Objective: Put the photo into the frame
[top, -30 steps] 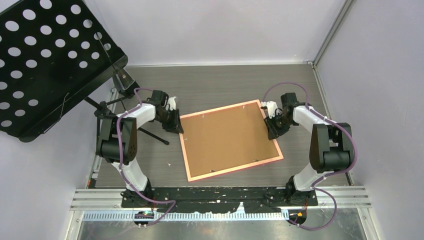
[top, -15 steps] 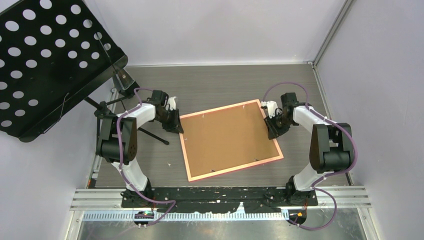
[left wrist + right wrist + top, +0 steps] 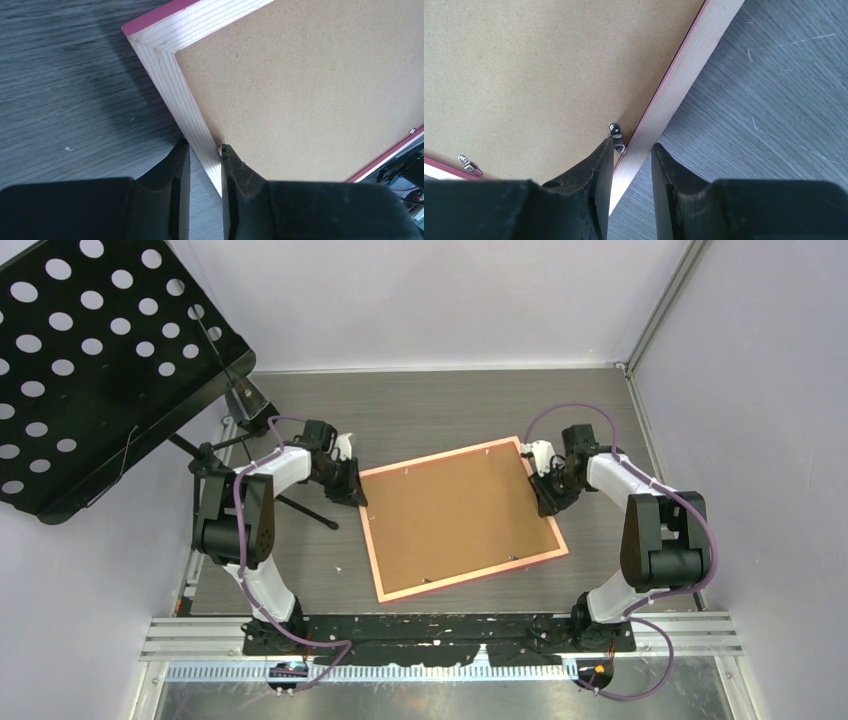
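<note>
Left wrist view shows your left gripper [image 3: 204,146] pinching the left rail of the frame [image 3: 162,60], I think to steady it. Your right gripper [image 3: 632,144] straddles the opposite rail beside a clip [image 3: 616,135]; if it presses, you cannot tell. The frame lies on the table [image 3: 440,405], board back up, so the clips are reachable. The photo is nowhere visible.

Middle: the frame [image 3: 460,518] is lying flat, filling only part of the table [image 3: 440,405].
Left: the music stand [image 3: 90,370] is hanging over the corner, its legs poking in near the frame.
Back: bare table is showing, wide enough to pass.
Right: a strip is lying open beside the wall [image 3: 750,440].
</note>
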### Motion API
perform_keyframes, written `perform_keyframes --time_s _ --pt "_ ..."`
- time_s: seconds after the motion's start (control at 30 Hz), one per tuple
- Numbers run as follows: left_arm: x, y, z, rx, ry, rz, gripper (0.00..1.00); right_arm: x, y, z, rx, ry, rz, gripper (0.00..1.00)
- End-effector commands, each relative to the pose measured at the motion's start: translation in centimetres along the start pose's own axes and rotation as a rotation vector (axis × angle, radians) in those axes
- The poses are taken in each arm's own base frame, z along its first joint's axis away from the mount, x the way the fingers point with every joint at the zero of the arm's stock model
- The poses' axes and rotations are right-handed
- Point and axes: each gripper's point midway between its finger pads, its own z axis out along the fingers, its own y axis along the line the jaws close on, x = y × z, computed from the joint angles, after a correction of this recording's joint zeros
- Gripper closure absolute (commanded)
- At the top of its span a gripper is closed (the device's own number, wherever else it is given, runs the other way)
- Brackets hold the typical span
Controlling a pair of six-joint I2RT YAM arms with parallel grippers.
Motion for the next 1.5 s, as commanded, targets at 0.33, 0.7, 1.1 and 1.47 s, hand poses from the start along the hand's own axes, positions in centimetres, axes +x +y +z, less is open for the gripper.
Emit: perform_keyframes --time_s 0.33,0.7,1.1,1.47 --pt "-0.1 0.1 0.8 0.010 0.018 0.030 0.79 -2.3 -1.0 -0.7 0.078 -0.071 -0.075 0.48" --pt "0.0 0.1 0.8 0.011 0.022 0.031 0.79 -1.6 -0.2 -0.5 0.053 -0.048 -0.077 0.46" --pt "0.0 0.1 0.9 0.012 0.025 0.030 0.79 -0.6 -0.5 0.1 0.072 -0.021 -0.087 0.55" --pt "0.0 0.1 0.9 0.013 0.025 0.031 0.79 -1.6 -1.0 -0.3 0.083 -0.039 -0.096 0.66"
